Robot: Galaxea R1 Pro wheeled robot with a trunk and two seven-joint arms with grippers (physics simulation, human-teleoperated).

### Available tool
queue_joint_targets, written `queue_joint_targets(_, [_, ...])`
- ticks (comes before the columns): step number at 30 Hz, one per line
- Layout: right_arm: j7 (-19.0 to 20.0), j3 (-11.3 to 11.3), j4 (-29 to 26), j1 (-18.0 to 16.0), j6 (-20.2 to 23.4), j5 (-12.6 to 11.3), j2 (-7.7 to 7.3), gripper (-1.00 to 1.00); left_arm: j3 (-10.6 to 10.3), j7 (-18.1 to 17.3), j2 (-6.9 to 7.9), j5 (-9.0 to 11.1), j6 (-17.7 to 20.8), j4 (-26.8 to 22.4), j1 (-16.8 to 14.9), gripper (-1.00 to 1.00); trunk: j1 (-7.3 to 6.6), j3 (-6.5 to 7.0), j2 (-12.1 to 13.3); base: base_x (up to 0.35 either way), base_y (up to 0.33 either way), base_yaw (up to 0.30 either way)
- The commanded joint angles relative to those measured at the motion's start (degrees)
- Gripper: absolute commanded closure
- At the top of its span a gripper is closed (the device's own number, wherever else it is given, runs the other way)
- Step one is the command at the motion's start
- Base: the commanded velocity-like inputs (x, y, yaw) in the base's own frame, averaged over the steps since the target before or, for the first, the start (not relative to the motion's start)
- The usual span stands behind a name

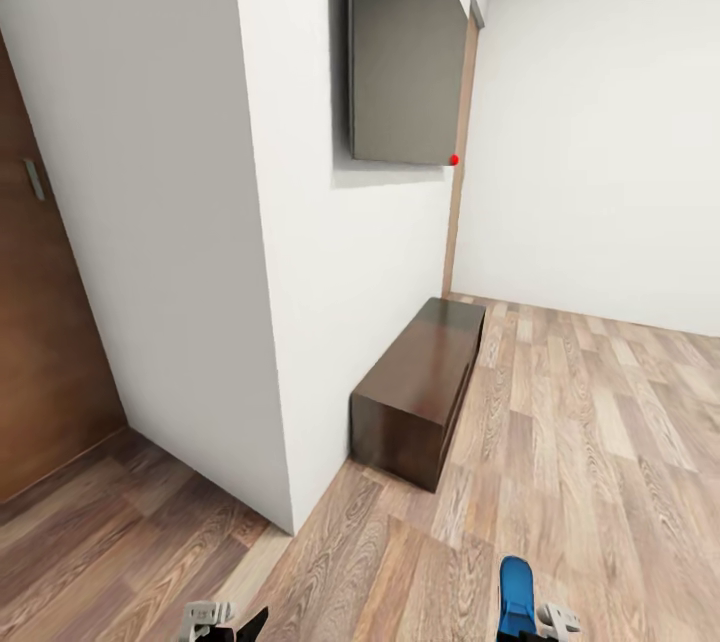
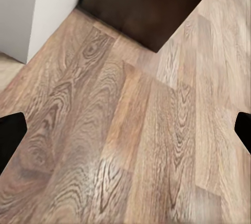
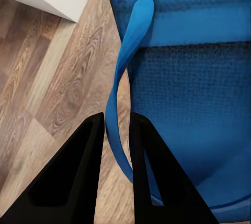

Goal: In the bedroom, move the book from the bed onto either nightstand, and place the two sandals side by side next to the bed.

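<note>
One bright blue sandal [image 1: 517, 590] hangs at the bottom edge of the head view, held by my right gripper [image 1: 532, 624]. In the right wrist view the two black fingers [image 3: 78, 177] are shut on the sandal's thin blue strap [image 3: 119, 103], and its blue sole [image 3: 193, 77] hangs beside them over the wood floor. My left gripper [image 1: 236, 624] sits low at the bottom left. Its fingertips [image 2: 9, 135] stand wide apart with only floor between them, so it is open. The book, the bed and the nightstand are out of view.
A long low dark wooden dresser [image 1: 420, 392] stands against a white wall corner [image 1: 270, 322] just ahead, its corner [image 2: 146, 4] in the left wrist view too. A brown door [image 1: 40, 322] is at the left. A dark panel [image 1: 400, 42] hangs above the dresser. Plank floor [image 1: 600, 442] stretches to the right.
</note>
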Motion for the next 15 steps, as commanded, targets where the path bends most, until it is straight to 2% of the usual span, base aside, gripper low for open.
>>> queue_joint_targets(1, [0.35, 0.41, 0.02, -0.05, 0.16, -0.65, -0.01, 1.0, 0.03, -0.23, 0.0, 0.26, -0.03, 0.03, -0.02, -1.0, -0.01, -0.06, -0.03, 0.0, 0.0, -0.283])
queue_joint_targets(4, [0.36, 0.41, 0.03, -0.05, 0.16, -0.65, -0.01, 1.0, -0.01, -0.14, 0.0, 0.21, -0.05, 0.03, 0.0, -1.0, -0.01, -0.06, -0.03, 0.0, 0.0, -0.283])
queue_joint_targets(8, [0.43, 0.41, 0.01, -0.05, 0.14, -0.65, -0.08, 1.0, -0.02, -0.11, -0.03, 0.19, -0.03, 0.03, -0.01, -1.0, -0.89, 0.66, 1.58, 0.0, 0.0, -0.284])
queue_joint_targets(15, [0.41, 0.41, 0.02, -0.05, 0.16, -0.65, -0.1, 1.0, -0.02, -0.1, -0.01, 0.18, -0.03, 0.03, -0.02, -1.0, -0.89, 0.66, 1.58, 0.0, 0.0, -0.284])
